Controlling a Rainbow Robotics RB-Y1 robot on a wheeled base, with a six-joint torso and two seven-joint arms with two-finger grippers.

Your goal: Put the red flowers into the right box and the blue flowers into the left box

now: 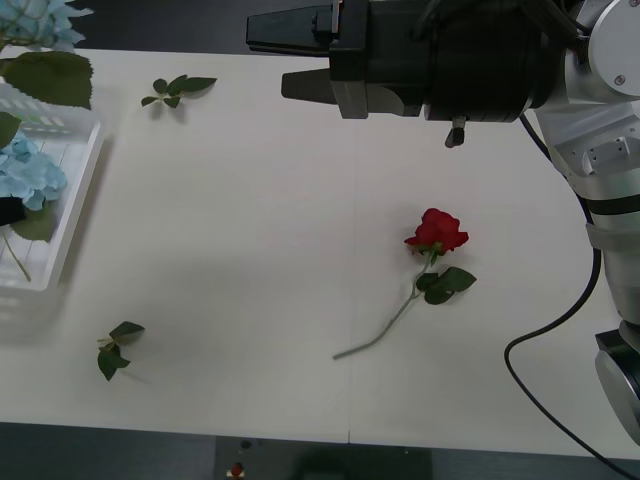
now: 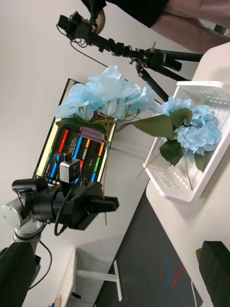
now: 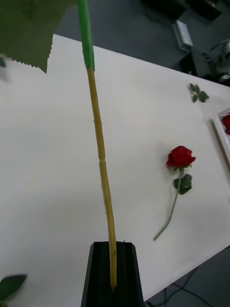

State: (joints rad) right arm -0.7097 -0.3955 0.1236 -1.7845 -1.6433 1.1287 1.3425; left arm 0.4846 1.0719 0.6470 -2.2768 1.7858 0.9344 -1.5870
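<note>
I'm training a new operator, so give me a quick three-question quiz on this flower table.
1. True or false: the right gripper holds the rose.
2. What is the left gripper shut on? A) a rose B) a blue flower stem C) a leaf sprig
3. Fill in: the front view shows ___ loose sprigs on the table.

Key: 1. False: it hangs open over the table's far side, and the rose lies on the table. 2. B. 3. Two: the far sprig and the near sprig.
</note>
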